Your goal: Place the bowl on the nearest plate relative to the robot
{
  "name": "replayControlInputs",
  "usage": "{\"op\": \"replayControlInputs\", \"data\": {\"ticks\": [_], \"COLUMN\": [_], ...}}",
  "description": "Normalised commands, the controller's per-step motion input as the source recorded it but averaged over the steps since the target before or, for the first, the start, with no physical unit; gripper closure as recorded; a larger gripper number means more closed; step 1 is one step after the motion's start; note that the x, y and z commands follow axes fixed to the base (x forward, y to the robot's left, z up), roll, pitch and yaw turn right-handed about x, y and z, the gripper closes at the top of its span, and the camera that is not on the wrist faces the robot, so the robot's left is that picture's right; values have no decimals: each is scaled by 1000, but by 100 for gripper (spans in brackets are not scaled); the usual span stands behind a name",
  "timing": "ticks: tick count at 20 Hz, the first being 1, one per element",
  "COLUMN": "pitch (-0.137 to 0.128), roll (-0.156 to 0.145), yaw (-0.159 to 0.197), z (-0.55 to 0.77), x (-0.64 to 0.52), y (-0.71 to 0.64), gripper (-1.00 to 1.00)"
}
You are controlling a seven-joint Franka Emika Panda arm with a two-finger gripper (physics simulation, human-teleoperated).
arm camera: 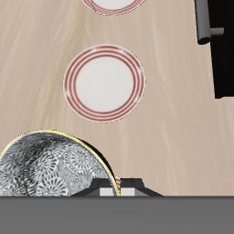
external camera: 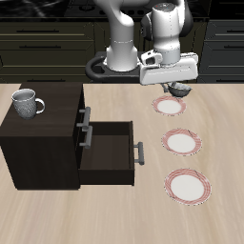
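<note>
Already underway: the carry looks largely done and the set-down is what remains, as I judge it.

Landmark: the cabinet [external camera: 67, 133], a dark unit with its lower drawer [external camera: 112, 152] pulled open; all places below are told against it.

Bowl: the bowl [arm camera: 44, 178] is off the table, hanging right under the gripper [external camera: 177, 91], beyond the cabinet's drawer side and farther back than its back corner. In the wrist view its patterned inside and yellow rim show close to the camera.

Fingers: only a small part of the gripper [arm camera: 119, 187] shows at the bowl's rim in the wrist view, and the exterior view is too small to see the jaws. Since the bowl hangs there with nothing else under it, I take them to be clenched on its rim.

Target plate: the plate [external camera: 171, 107] is the farthest back of three alike plates lined up off the cabinet's drawer side, so it is the one nearest the robot. The bowl hovers about over it, not yet resting on it.

Other plates: the middle plate [external camera: 182, 143] and the front plate [external camera: 189, 187] lie bare, level with the drawer and nearer the table's front edge.

Mug: a grey mug [external camera: 28, 103] stands on the cabinet's top, untouched.

Left to do: lower, centre the bowl on the plate, let go.
</note>
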Motion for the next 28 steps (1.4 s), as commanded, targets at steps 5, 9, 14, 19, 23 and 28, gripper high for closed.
{"op": "replayControlInputs", "data": {"ticks": [5, 9, 14, 19, 23, 28], "pitch": [9, -10, -25, 33, 28, 26], "roll": [35, 39, 22, -7, -32, -30], "yaw": [-19, 4, -6, -23, -70, -5], "z": [-151, -68, -5, -192, -221, -188], "x": [-294, -222, -284, -98, -169, -1], "y": [51, 45, -14, -134, -220, -138], "gripper": [100, 100, 100, 100, 100, 100]}}
